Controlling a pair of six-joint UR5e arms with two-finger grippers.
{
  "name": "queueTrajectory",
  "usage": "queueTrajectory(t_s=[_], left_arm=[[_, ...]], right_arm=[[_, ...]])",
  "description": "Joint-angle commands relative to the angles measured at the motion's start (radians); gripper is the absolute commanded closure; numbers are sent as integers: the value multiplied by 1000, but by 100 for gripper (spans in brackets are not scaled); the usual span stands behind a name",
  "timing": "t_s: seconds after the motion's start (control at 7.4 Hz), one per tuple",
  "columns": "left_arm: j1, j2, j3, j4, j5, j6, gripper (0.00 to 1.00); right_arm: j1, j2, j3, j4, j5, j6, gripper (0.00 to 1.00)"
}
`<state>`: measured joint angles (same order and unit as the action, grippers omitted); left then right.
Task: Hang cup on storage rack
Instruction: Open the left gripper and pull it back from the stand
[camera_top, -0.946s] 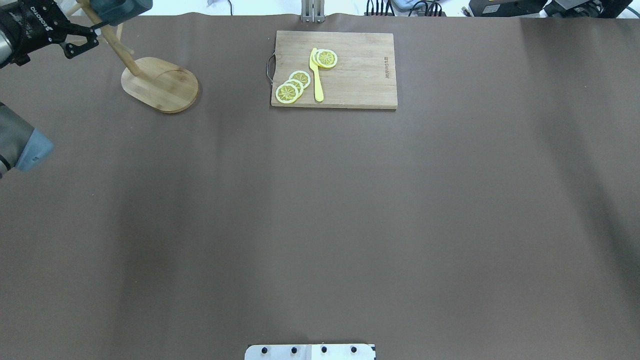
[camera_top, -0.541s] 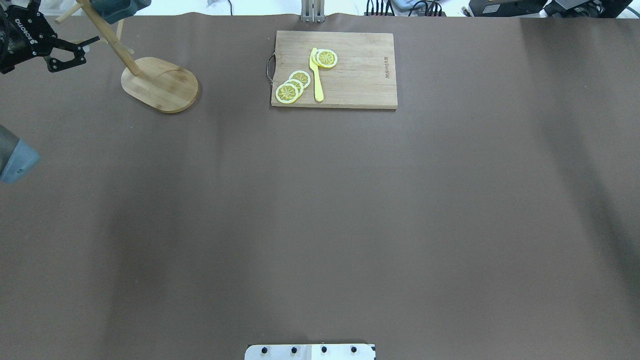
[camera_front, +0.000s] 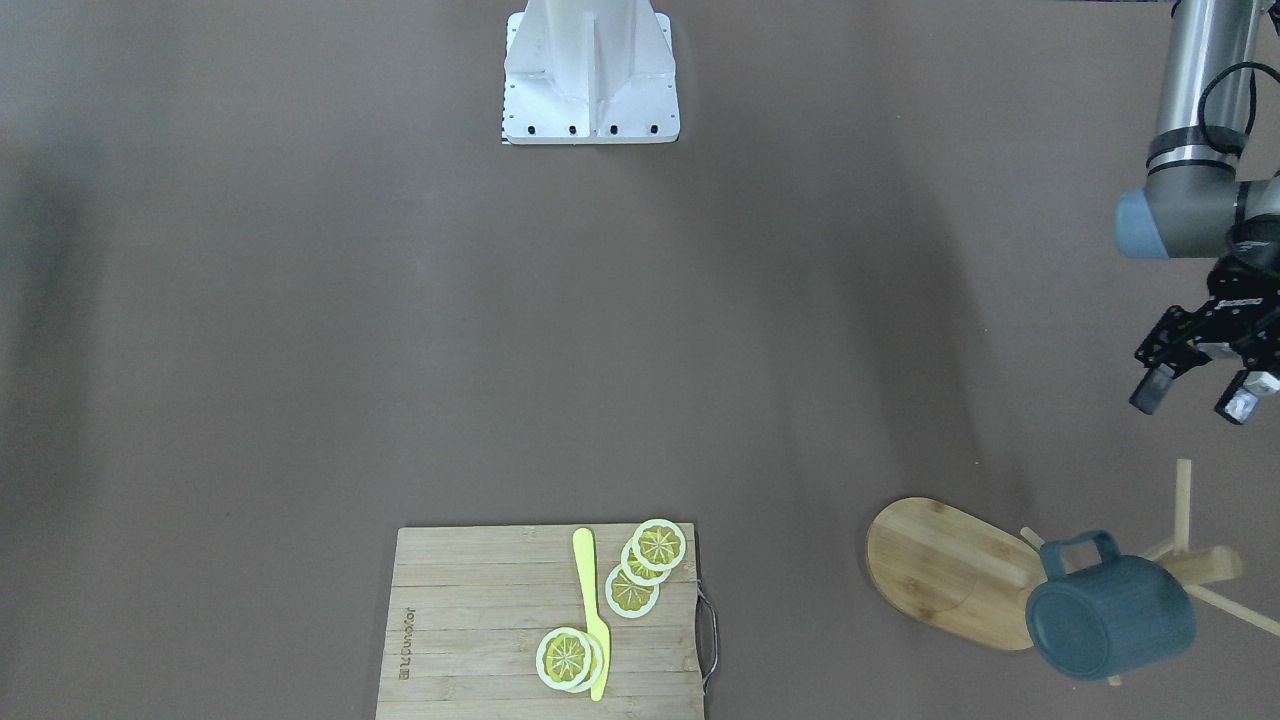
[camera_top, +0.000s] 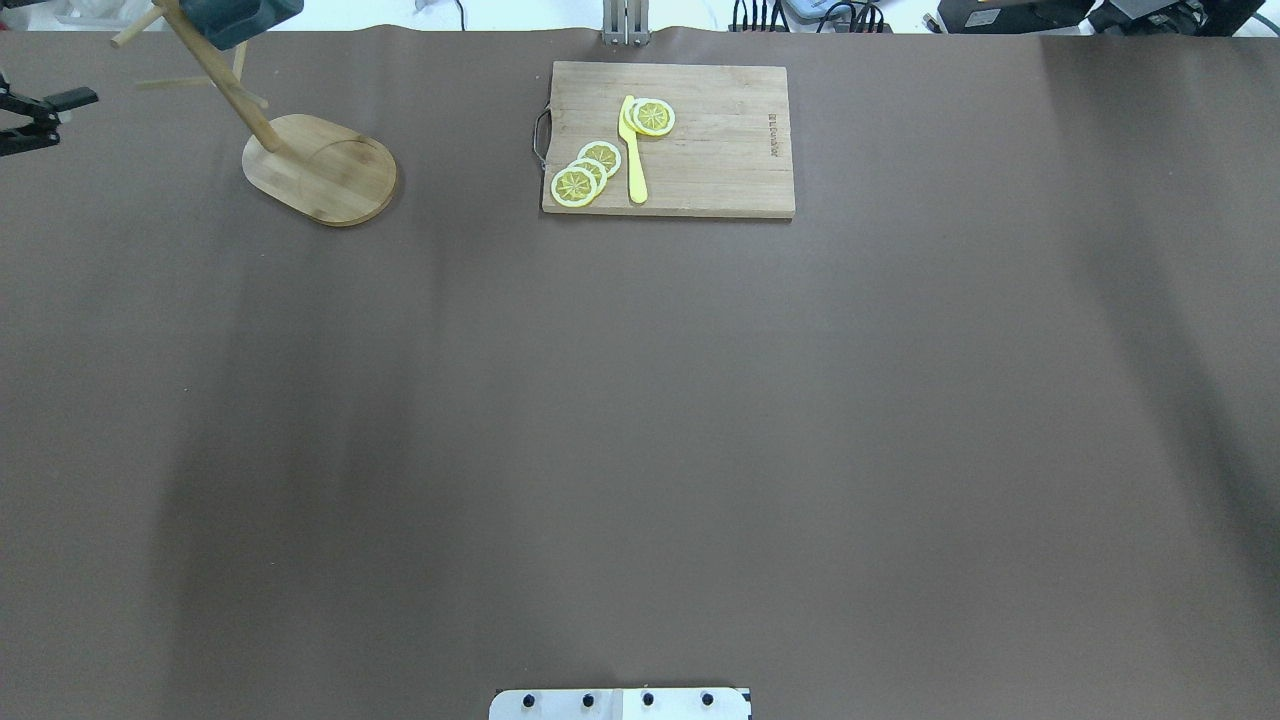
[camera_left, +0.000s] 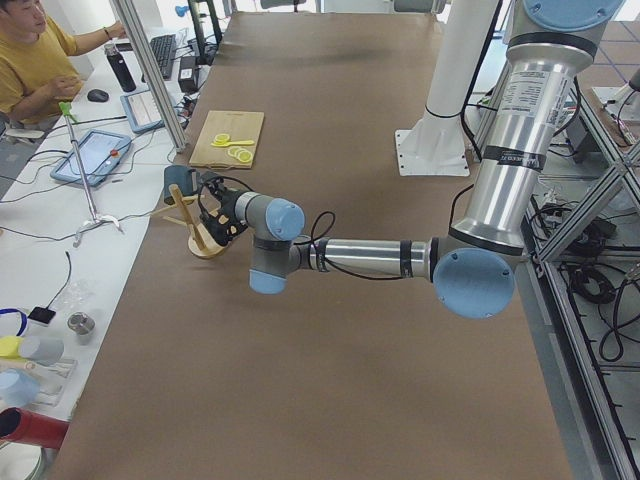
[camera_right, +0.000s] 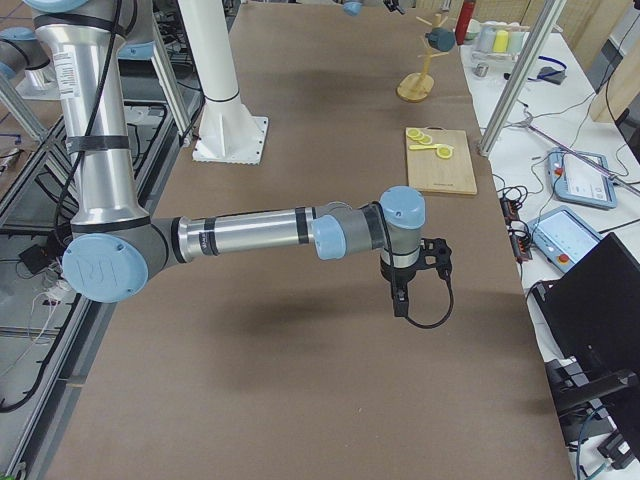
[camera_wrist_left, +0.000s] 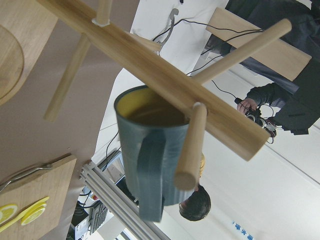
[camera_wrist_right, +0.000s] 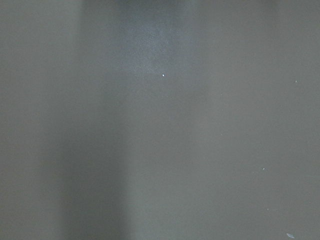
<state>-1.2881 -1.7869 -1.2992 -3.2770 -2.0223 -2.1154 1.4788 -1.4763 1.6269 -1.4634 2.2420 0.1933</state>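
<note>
The slate-blue cup (camera_front: 1110, 615) hangs on the bamboo storage rack (camera_front: 945, 570), up among its pegs and off the table, with nothing holding it. In the left wrist view the cup (camera_wrist_left: 150, 150) sits against the rack's post (camera_wrist_left: 150, 70), mouth up and handle towards the camera. My left gripper (camera_front: 1195, 392) is open and empty, apart from the rack on the robot's side. In the overhead view only its fingertip (camera_top: 72, 98) shows at the left edge, with the cup (camera_top: 235, 15) at the top. My right gripper (camera_right: 405, 290) hangs over bare table; I cannot tell if it is open.
A slatted cutting board (camera_top: 668, 140) with lemon slices (camera_top: 585, 172) and a yellow knife (camera_top: 632, 150) lies at the table's far middle. The robot's base plate (camera_front: 590, 70) stands at the near edge. An operator (camera_left: 35, 60) sits beyond the far edge.
My left gripper has drawn back to the left, away from the rack, and is almost out of the overhead view. The cup stays on the rack.
</note>
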Motion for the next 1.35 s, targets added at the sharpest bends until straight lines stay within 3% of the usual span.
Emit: queueTrajectory(t_s=[0.0, 0.27, 0.68, 0.95, 1.22], left_arm=[[-101, 29, -3, 158, -61, 501, 1], [-123, 66, -6, 291, 28, 995, 1], [-129, 96, -6, 414, 137, 1491, 1], [-132, 124, -119, 682, 91, 1559, 1], [-137, 133, -158, 839, -143, 1569, 1]], right_arm=[[0, -1, 1, 0, 5, 0, 0], [0, -1, 1, 0, 7, 0, 0], [0, 1, -1, 0, 4, 0, 0], [0, -1, -2, 0, 8, -2, 0], [0, -9, -7, 0, 10, -2, 0]])
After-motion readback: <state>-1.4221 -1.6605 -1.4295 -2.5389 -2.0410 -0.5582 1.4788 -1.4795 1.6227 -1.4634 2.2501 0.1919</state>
